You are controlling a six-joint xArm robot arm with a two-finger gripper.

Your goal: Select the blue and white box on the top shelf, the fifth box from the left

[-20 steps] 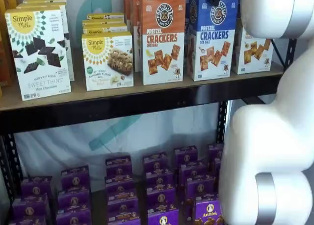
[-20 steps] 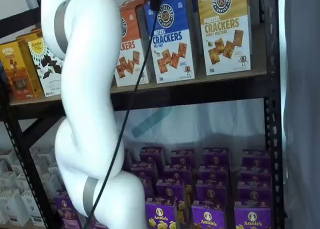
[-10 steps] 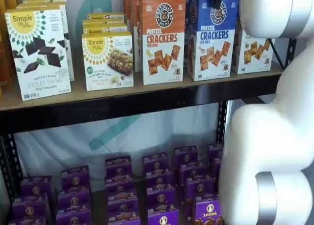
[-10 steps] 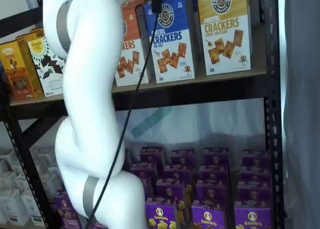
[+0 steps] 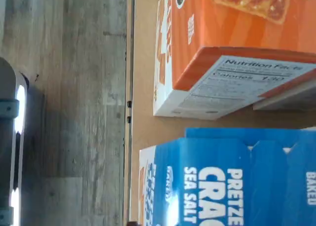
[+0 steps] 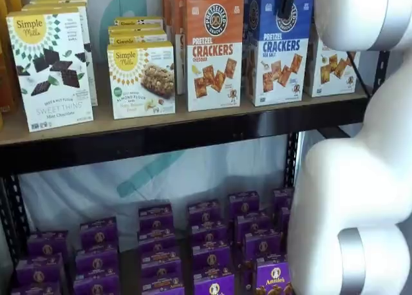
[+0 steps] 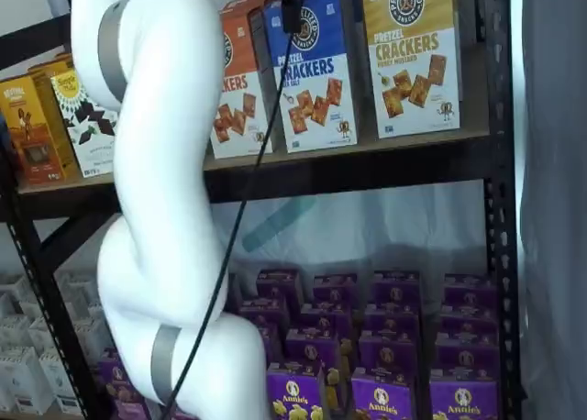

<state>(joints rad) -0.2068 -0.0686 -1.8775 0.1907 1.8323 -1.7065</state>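
Blue cardboard up top, white below: the blue and white box (image 6: 278, 49) stands upright at the front edge of the top shelf (image 6: 193, 124), toward its right end, its face reading "PRETZEL CRACKERS SEA SALT" with square brown crackers printed under a round black logo. Just beside it on one flank is the orange-topped cheddar box (image 6: 214, 50); on the other, the yellow-topped box (image 7: 410, 53).

And the gripper (image 7: 292, 0) hangs from above, right in front of the box's upper face in both shelf views. Only a dark sliver of finger shows against the logo, side-on, so I cannot tell whether the pincer is spread or pressed together.

From the wrist view, the camera looks down on the blue top flap (image 5: 237, 181) and the orange box's nutrition panel (image 5: 232, 83), a narrow strip of tan board between them.

That strip looks like the key. By my judgement, one finger needs to slip into that slim gap without nudging the orange neighbour, staying square to the box sides. The smooth, glossy carton is tall and probably light, so it may tip; a firm grip high on the flat walls should do it. The black metal rail (image 7: 367, 168) under the board stays clear of the approach.
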